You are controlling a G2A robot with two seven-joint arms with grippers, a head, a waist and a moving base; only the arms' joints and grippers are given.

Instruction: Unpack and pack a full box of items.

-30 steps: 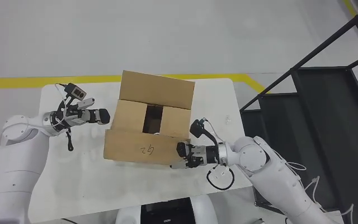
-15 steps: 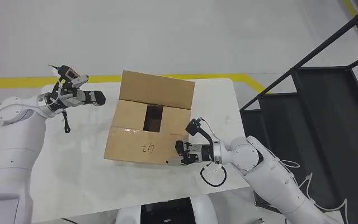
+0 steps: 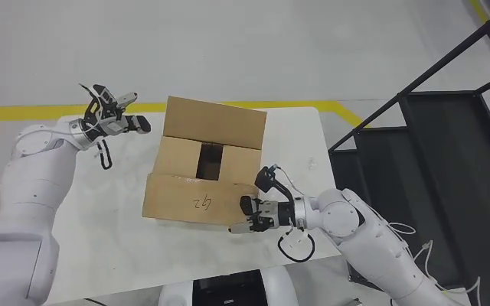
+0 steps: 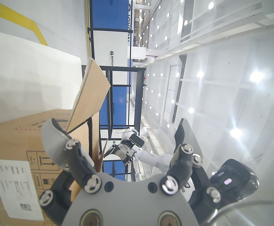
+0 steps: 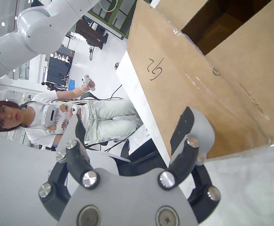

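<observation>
I flank the cardboard box (image 3: 230,164), left gripper (image 3: 144,122) upper left, right gripper (image 3: 241,216) lower right, both open, empty, presumably for flaps.

The floor (image 3: 230,46) is pale grey with a yellow line (image 3: 46,112). A white table (image 3: 107,237) stands beside a black staircase (image 3: 429,153). Round ceiling lights (image 4: 235,132) shine near blue panels (image 4: 109,12).

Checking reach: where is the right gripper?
In the top view, the right gripper is open at the cardboard box's near right corner, above the table.
</observation>
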